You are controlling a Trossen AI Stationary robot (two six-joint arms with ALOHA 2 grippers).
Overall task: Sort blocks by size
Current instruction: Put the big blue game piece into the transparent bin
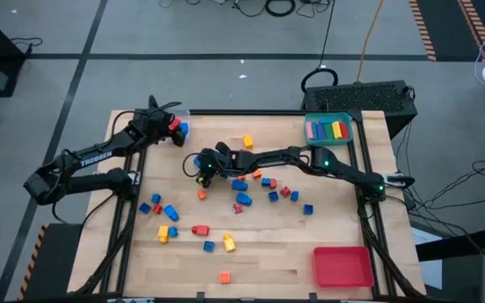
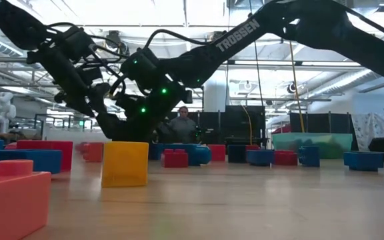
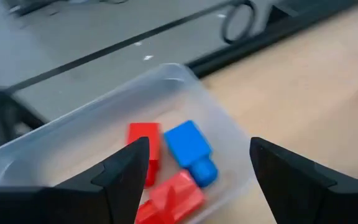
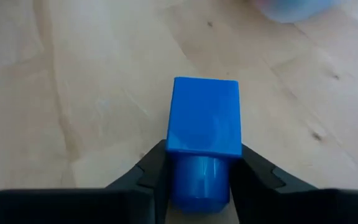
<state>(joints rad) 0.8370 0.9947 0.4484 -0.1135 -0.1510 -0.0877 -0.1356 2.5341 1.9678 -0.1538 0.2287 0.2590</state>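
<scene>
Blocks [image 1: 241, 199]: small, multicoloured, scattered

Read only 1 word, the brand "TROSSEN", in white capital letters, in 2 places. Found once along the dark forearm link of the left arm [image 1: 99, 156] in the high view, running lengthwise toward the shoulder. Found again along the dark upper link of an arm [image 2: 237, 36] crossing the top of the low view, slanting upward; could not tell from that view which arm carried it. Made out no other words, labels, numbers or signs on the table, trays, bricks or room behind.
</scene>
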